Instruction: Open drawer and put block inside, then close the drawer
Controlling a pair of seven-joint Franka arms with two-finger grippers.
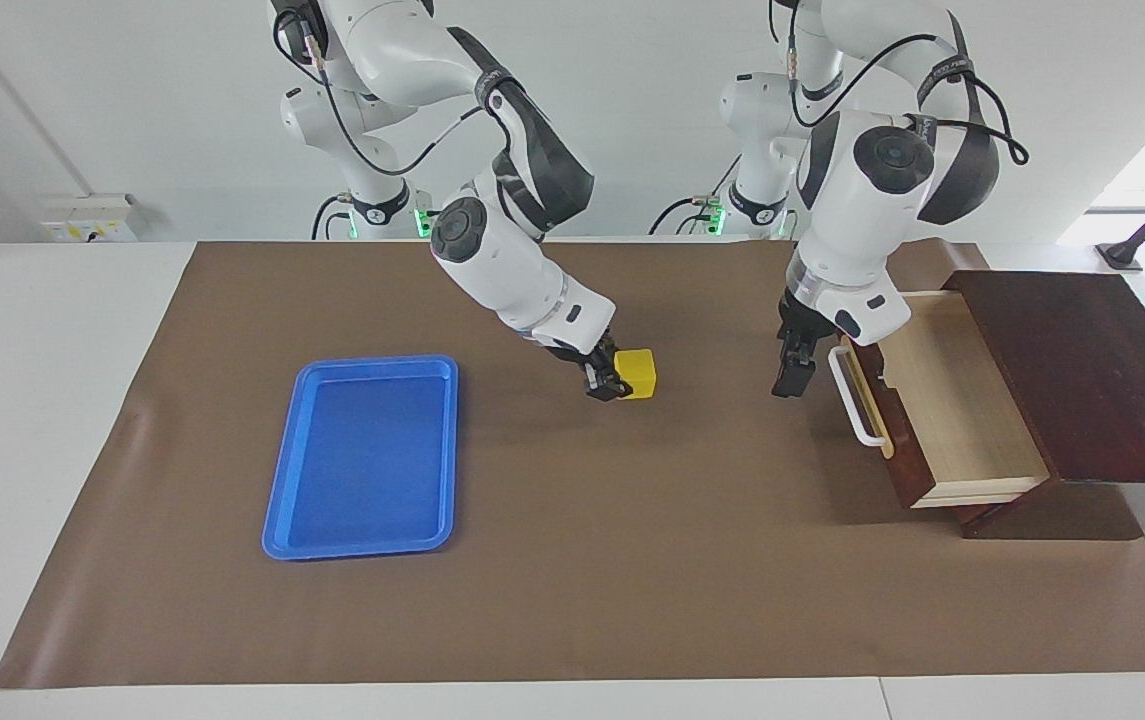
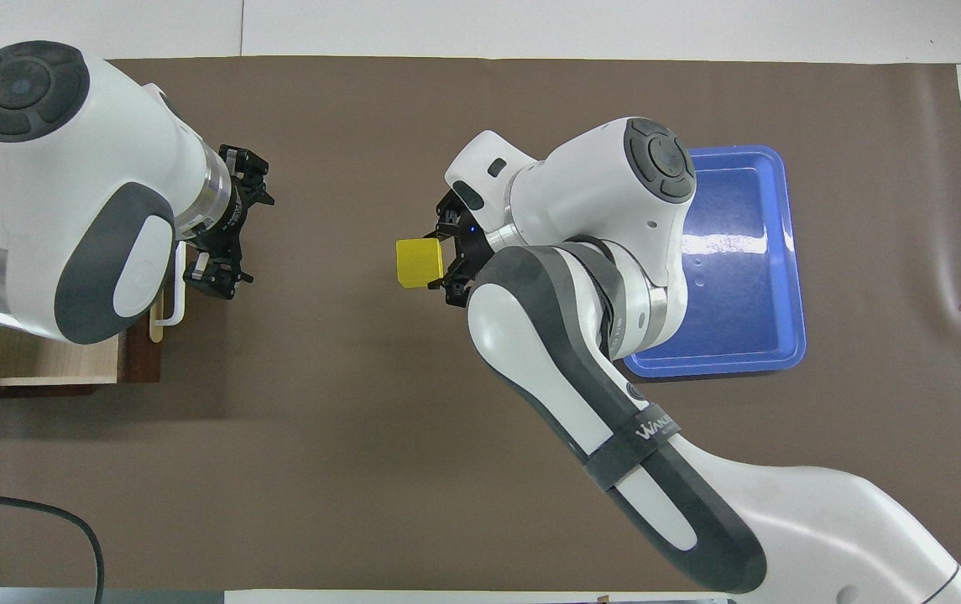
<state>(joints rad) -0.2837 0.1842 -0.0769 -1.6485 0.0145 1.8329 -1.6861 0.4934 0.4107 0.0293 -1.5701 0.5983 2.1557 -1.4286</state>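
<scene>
Facing view: the block, a small yellow cube, is gripped at one side by the right end effector, whose fingers are closed on it; whether the block rests on the worktop or is just lifted off it cannot be told. Block and right end effector are well apart from the drawer, toward the right arm's end of the worktop. The drawer is pulled out of its dark wooden box, with its light wood interior bare and its white handle facing the block. The left end effector hangs just in front of the handle, holding nothing; its fingers seem apart in the overhead view, and it is moving. A blue tray lies farther still from the drawer than the block.

Progress, as judged from the layout: the opening step is done, and the block is grasped. Remaining are the carry to the drawer, the release inside it, and the closing push, for which the left end effector is well placed.
</scene>
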